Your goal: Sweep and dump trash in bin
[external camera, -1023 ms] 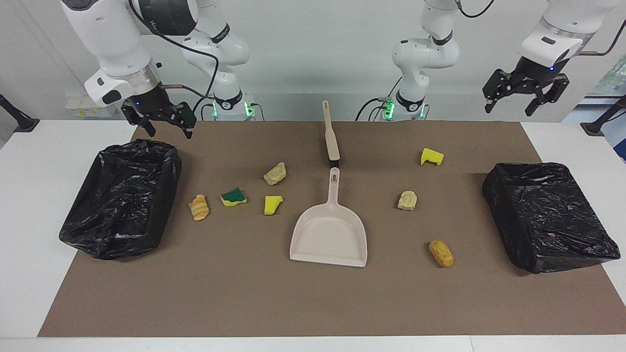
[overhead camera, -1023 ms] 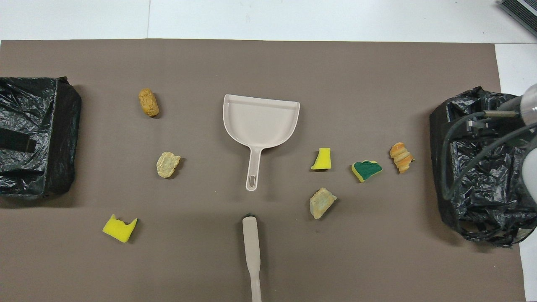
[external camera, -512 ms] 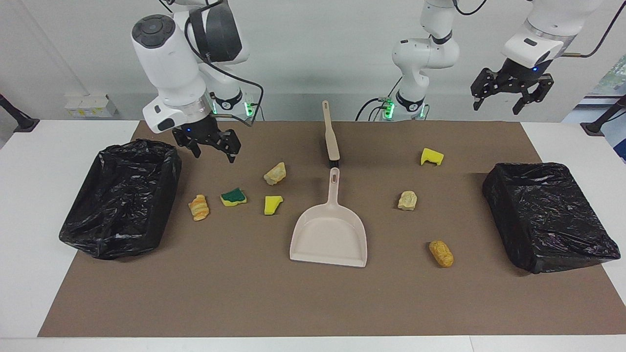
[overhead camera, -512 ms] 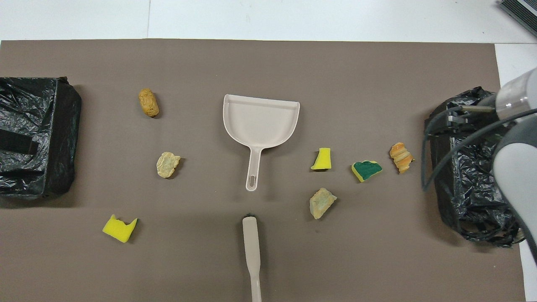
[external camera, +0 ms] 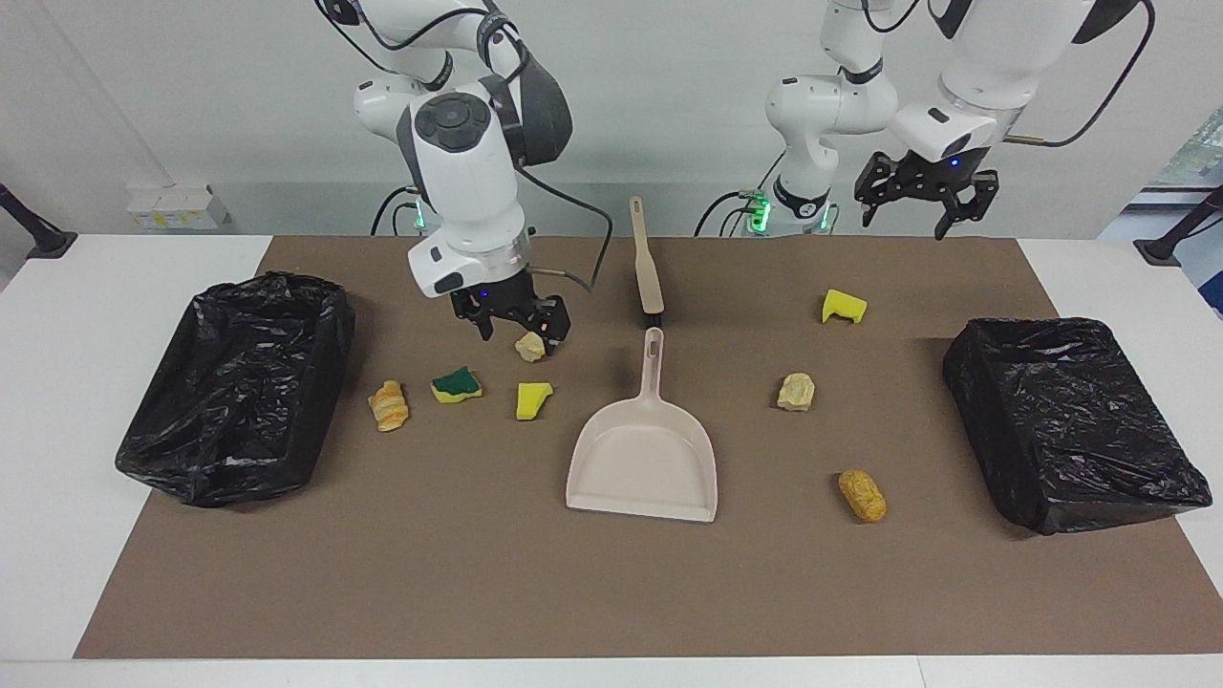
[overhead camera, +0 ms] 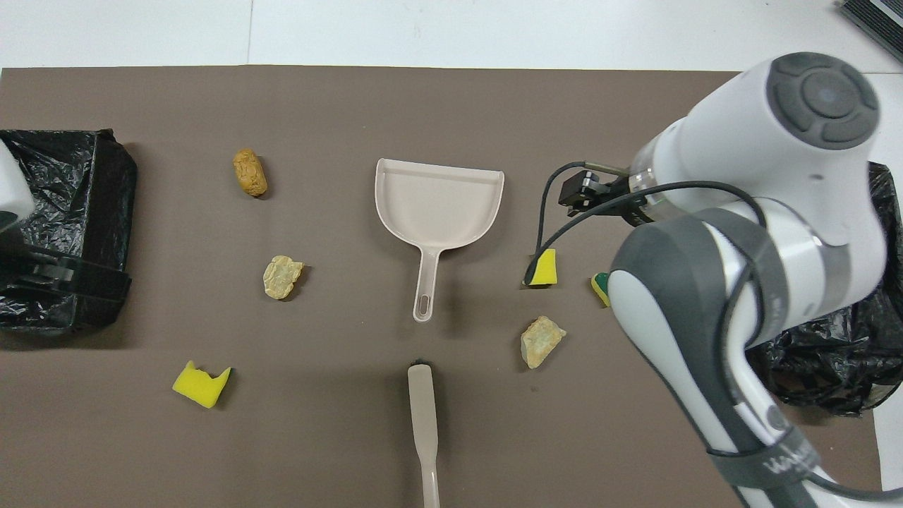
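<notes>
Several trash lumps lie on the brown mat: an orange bread bit [external camera: 388, 405], a green-and-yellow sponge [external camera: 456, 384], a yellow chunk [external camera: 533, 399] and a tan lump [external camera: 528, 348] toward the right arm's end. A yellow sponge [external camera: 844, 306], a tan lump [external camera: 795, 392] and an orange lump [external camera: 862, 495] lie toward the left arm's end. My right gripper [external camera: 521, 334] hangs open high over the mat near the yellow chunk, holding nothing. My left gripper [external camera: 922, 218] is open and raised over the mat near the bin at its end of the table. Two black-bagged bins [external camera: 234, 382] [external camera: 1070, 420] stand at the table's ends.
A beige dustpan [external camera: 642, 459] lies mid-mat, its handle toward the robots. A beige brush [external camera: 648, 272] lies in line with that handle, nearer to the robots. In the overhead view the right arm covers part of the green sponge [overhead camera: 600, 288] and the bin [overhead camera: 832, 367].
My right gripper has swung from the bin at its end of the table to over the mat near the yellow chunk. The left gripper has moved toward the table's middle. Both stayed open.
</notes>
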